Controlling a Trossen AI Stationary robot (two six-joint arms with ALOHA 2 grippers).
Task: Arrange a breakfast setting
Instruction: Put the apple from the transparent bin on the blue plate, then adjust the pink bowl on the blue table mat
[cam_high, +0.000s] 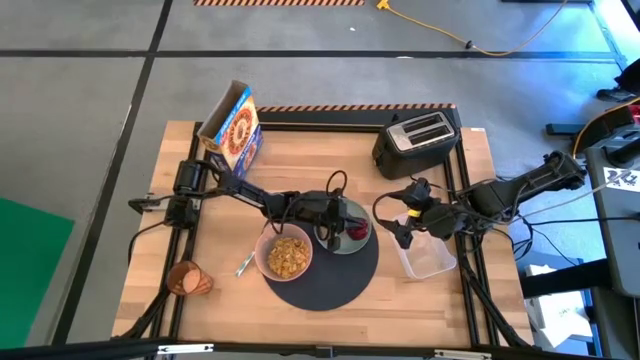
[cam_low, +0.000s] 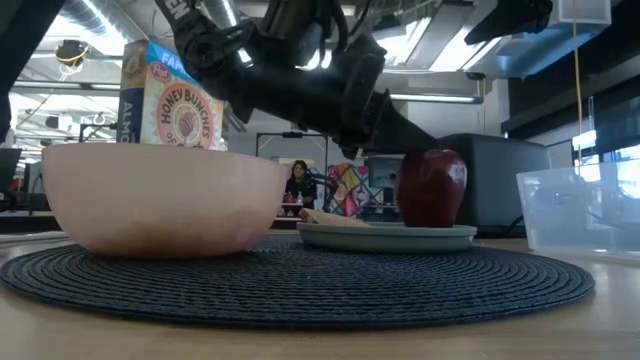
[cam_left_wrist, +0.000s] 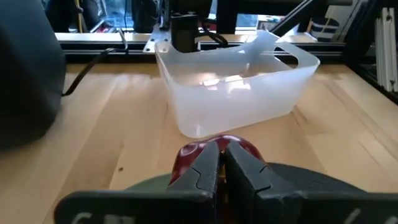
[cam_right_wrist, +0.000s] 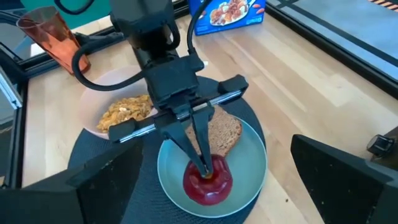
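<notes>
Red apple (cam_right_wrist: 207, 180) is sitting on your pale-green plate (cam_right_wrist: 252, 180), right next to the toast slice (cam_right_wrist: 222, 132), and the plate is on the right side of the dark round mat (cam_high: 330, 285). Your left gripper (cam_right_wrist: 204, 163) is straight over the apple with its fingers pinched together on the stem end at the top. The pink bowl (cam_high: 288, 255) with cereal is on the mat's left part, the spoon (cam_high: 243, 265) lies on the wood just left of it, and the amber cup (cam_high: 188, 279) stands upright near the left front corner. Your right gripper (cam_high: 402, 233) hovers with its fingers spread by the clear tub (cam_high: 428, 255), right of the mat.
</notes>
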